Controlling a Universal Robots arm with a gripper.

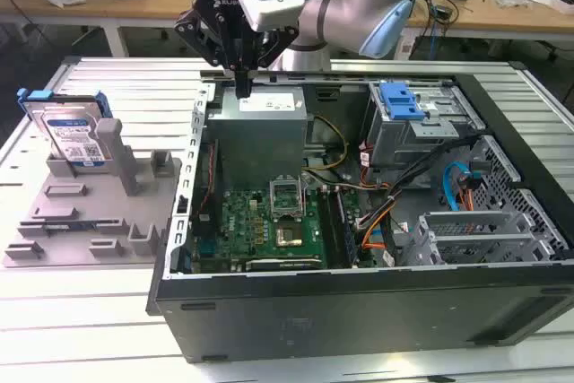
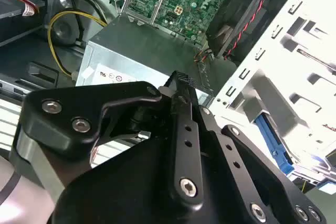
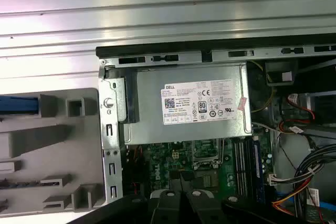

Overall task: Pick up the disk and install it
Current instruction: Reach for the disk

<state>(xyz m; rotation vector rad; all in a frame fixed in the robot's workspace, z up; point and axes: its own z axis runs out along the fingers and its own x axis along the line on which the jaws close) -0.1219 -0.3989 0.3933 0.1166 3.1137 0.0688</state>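
Note:
The disk [image 1: 76, 136] is a silver hard drive with a white-and-blue label and a blue bracket. It stands on edge in a grey fixture [image 1: 90, 221] at the exterior view's left, outside the computer case. A blue strip of its bracket [image 3: 18, 104] shows in the first wrist view. My gripper [image 1: 242, 89] hangs over the back left corner of the open case, just above the grey power-supply box [image 1: 260, 118]. Its black fingers [image 2: 181, 82] are together with nothing between them. It is well apart from the disk.
The open case [image 1: 359, 302] holds a green motherboard [image 1: 269, 221], loose cables [image 1: 377, 213] and a metal drive cage with a blue bracket [image 1: 399, 100] at the back right. Ribbed metal table [image 1: 81, 329] surrounds it. Desks with clutter stand behind.

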